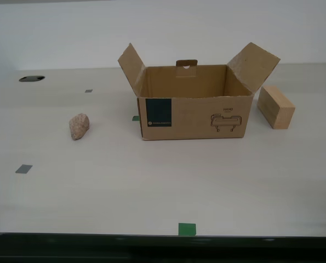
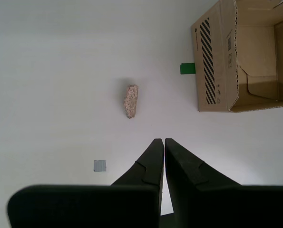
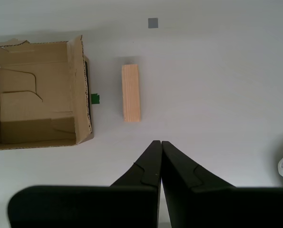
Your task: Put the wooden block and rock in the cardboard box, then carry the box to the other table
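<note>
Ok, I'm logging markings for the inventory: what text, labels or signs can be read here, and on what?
"HAND": above a line drawing on the cardboard box front.
Dark teal label on the box front: pale print, too small to read.
Black diagonal stripes and small symbols on a box side: no legible words.
Wooden block, rock: none.

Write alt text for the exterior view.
An open, empty cardboard box stands on a pale table with its flaps up. The rock lies apart at the view's left, the wooden block close by at its right. No arm shows.
</note>
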